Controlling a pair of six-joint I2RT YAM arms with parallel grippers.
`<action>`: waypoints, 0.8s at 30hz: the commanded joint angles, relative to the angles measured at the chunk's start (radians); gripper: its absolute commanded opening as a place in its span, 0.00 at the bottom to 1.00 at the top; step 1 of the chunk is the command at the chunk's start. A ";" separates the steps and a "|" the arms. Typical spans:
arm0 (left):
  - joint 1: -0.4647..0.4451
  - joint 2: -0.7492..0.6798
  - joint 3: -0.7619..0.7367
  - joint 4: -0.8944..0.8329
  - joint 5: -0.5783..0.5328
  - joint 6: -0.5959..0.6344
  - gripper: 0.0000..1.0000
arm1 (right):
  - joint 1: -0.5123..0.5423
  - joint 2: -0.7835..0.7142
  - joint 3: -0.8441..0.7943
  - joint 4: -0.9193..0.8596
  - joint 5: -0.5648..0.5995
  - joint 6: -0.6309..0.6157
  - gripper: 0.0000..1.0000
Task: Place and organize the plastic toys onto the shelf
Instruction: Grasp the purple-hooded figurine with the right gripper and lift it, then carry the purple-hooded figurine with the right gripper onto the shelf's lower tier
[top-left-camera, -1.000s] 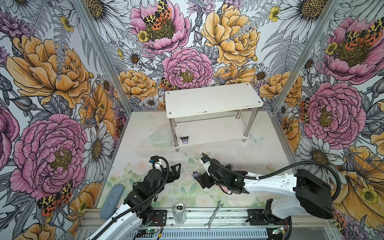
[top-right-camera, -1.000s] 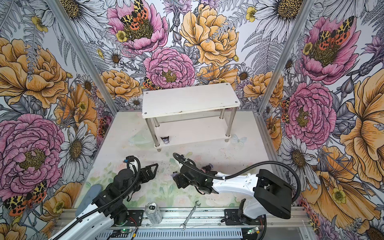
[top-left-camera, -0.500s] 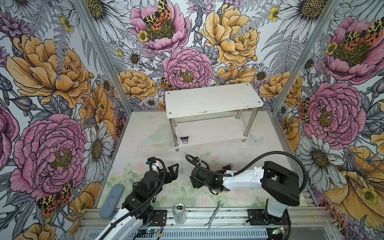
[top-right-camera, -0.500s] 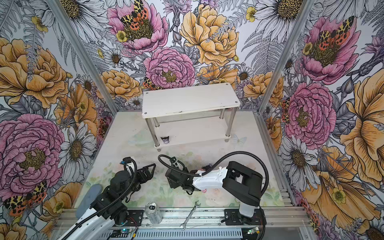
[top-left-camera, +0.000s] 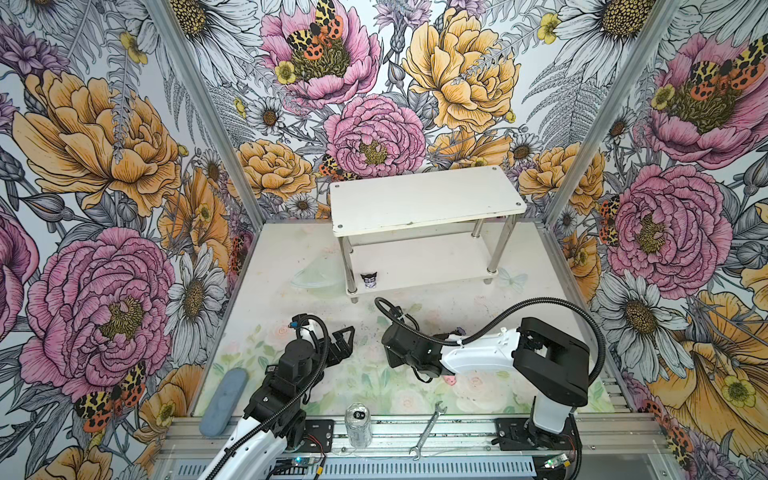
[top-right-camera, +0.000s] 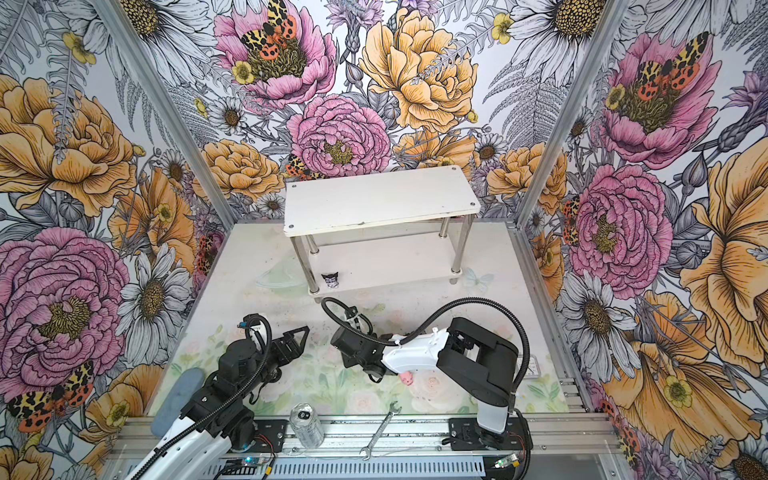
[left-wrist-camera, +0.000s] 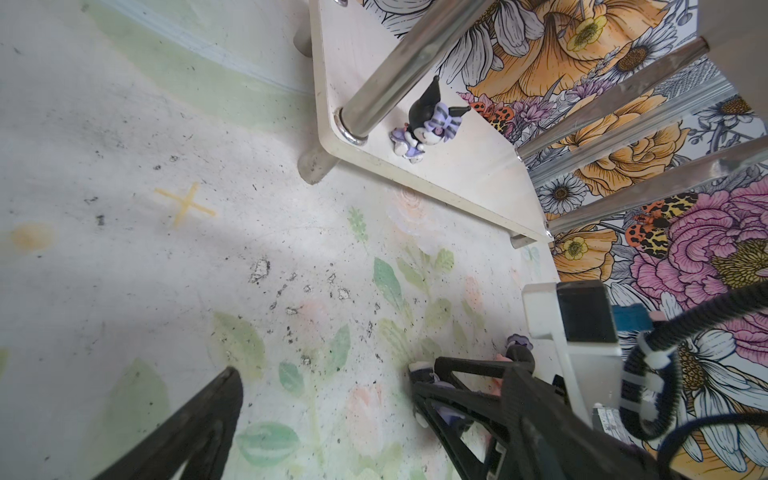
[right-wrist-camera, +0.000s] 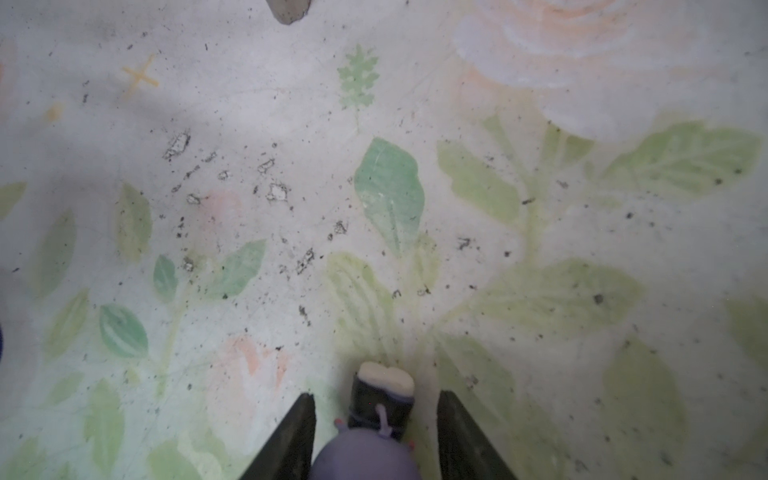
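Right end effector (right-wrist-camera: 376, 397), figurine (right-wrist-camera: 380, 409) between its jaws

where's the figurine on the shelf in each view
Top view: figurine on the shelf's lower tier, front left corner.
Top view: figurine, same corner.
Left wrist: figurine upper middle.
Right wrist: not in it.
Shared landmark: chrome leg beside it.

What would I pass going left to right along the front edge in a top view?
Blue-grey oblong pad → left arm's black base → clear can → silver wrench → right arm's black base.
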 joint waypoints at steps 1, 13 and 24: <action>0.013 -0.007 -0.020 0.002 0.034 0.017 0.99 | -0.021 -0.037 -0.017 0.006 -0.024 -0.008 0.44; 0.020 -0.018 -0.033 0.002 0.036 0.009 0.99 | -0.274 -0.194 0.104 -0.209 -0.027 -0.270 0.39; 0.027 -0.020 -0.027 -0.019 0.040 0.010 0.99 | -0.402 0.058 0.455 -0.252 -0.009 -0.378 0.36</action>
